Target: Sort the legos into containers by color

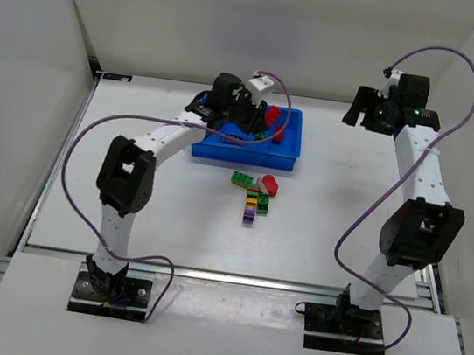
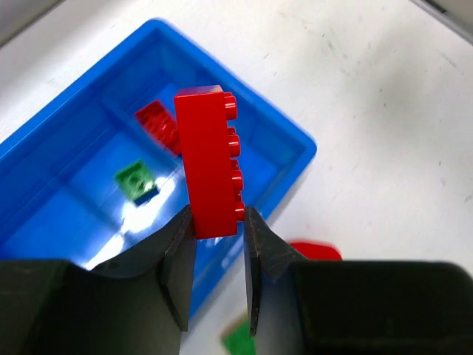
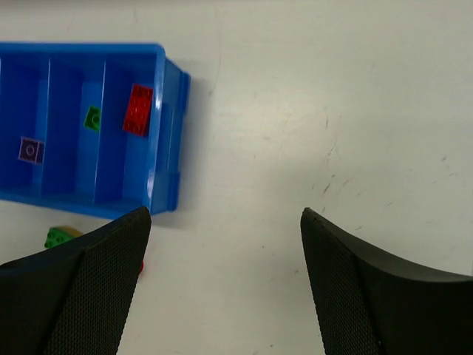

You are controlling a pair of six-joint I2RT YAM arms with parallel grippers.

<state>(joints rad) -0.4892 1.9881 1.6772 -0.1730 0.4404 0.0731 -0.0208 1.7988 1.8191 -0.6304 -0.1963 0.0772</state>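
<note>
Above the tray's (image 1: 244, 156) right end, left gripper (image 2: 218, 222) clamps a red lego (image 2: 211, 163), right gripper (image 3: 225, 222) gapes empty; three sorted legos (image 3: 138, 109) inside, loose legos (image 1: 254, 199) remain

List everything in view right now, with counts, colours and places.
shallow plastic compartment tray: one, bright blue, mid-table
studded plastic bricks in tray: three; red, green, purple, each in its own compartment
loose bricks: small cluster, count unclear; green, red, yellow, purple; on table, robot's side of tray
held red brick: one, red, above tray
table: one, white, under everything
left hand: one, black, shut on held red brick
right hand: one, black, open and empty, right of tray
</note>
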